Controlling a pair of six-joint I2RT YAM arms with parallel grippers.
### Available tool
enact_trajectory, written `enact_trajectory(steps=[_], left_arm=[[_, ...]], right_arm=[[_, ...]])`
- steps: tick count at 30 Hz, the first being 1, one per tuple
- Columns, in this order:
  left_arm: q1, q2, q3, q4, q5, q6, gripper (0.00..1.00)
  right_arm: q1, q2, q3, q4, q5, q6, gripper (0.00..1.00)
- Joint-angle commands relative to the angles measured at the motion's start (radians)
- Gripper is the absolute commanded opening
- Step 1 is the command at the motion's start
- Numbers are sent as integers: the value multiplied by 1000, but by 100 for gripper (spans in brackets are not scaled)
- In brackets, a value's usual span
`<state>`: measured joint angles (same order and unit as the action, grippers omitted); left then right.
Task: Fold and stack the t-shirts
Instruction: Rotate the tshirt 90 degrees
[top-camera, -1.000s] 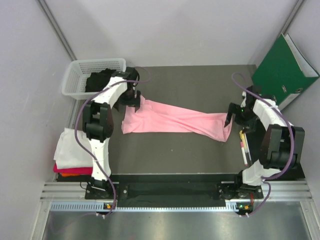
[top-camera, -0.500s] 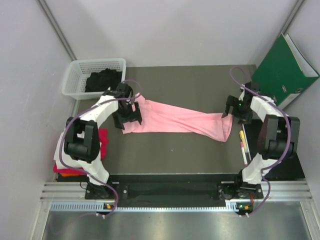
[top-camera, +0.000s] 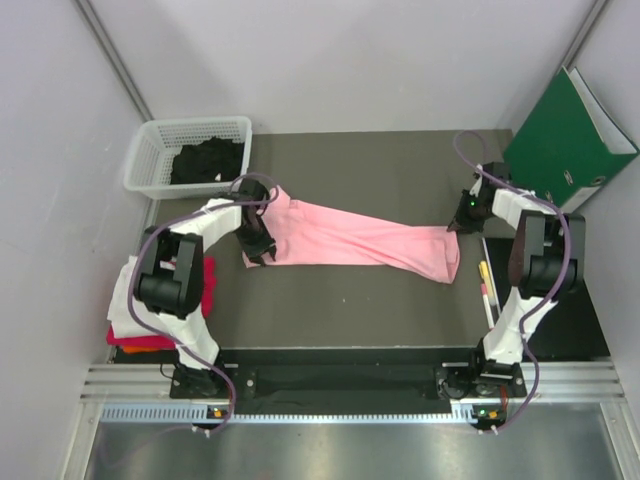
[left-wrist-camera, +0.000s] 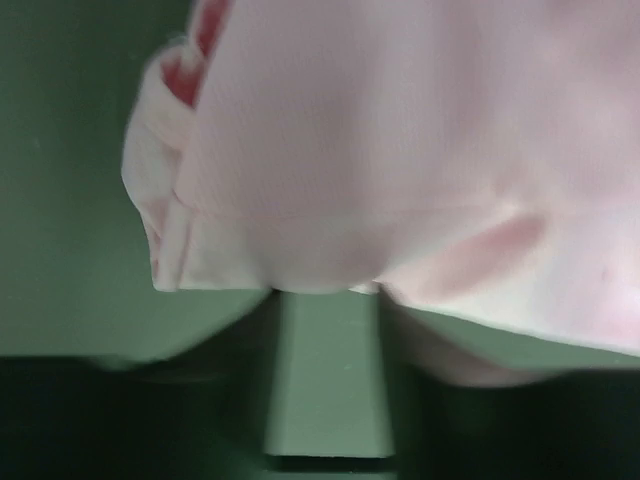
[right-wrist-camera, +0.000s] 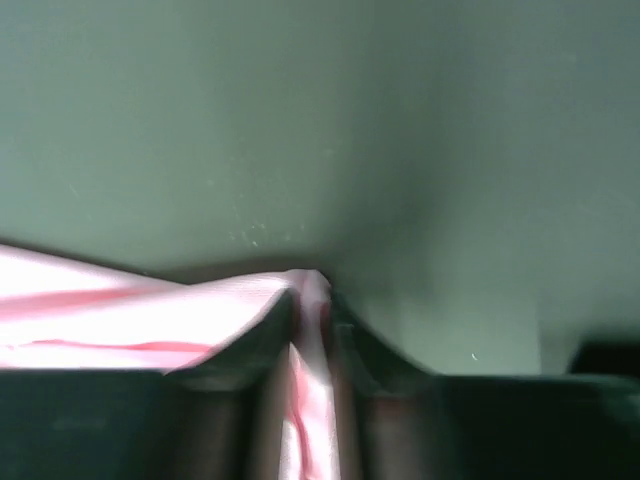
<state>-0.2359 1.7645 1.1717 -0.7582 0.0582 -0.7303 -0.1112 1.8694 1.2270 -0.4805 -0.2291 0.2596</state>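
Note:
A light pink t-shirt (top-camera: 350, 240) lies stretched in a long band across the dark mat. My left gripper (top-camera: 258, 248) is low at its left end. In the left wrist view the left gripper (left-wrist-camera: 328, 300) has its jaws apart with bare mat between them, and the pink t-shirt's (left-wrist-camera: 400, 150) hem reaches the tips. My right gripper (top-camera: 455, 226) is at the far right corner. The right wrist view shows the right gripper (right-wrist-camera: 310, 290) shut on a ridge of the pink t-shirt (right-wrist-camera: 150, 310). Folded white (top-camera: 125, 300), magenta-red (top-camera: 205, 275) and orange (top-camera: 130, 350) t-shirts are stacked at the left edge.
A white mesh basket (top-camera: 150, 170) at the back left holds a black t-shirt (top-camera: 205, 160). A green binder (top-camera: 570, 140) leans at the back right. Small pink and yellow markers (top-camera: 487, 290) lie on the mat's right side, near the right arm.
My left gripper swung from the shirt's far left corner down to its near left end and narrowed. My right gripper moved back to the shirt's far right corner and shut on the cloth.

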Motion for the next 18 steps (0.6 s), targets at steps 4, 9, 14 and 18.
enact_trajectory(steps=[4,9,14,18], left_arm=[[4,257,252,-35,-121,-23,0],[-3,430,496,-55,-121,14,0],[-6,608,781,-98,-81,71,0],[-6,786,1059,-61,26,85,0]], right_arm=[[7,-5,-55,68,-113,76,0],[7,-128,-210,7,-124,69,0],[8,-280,-387,-67,-130,75,0],[16,-384,-481,-145,-144,102,0]])
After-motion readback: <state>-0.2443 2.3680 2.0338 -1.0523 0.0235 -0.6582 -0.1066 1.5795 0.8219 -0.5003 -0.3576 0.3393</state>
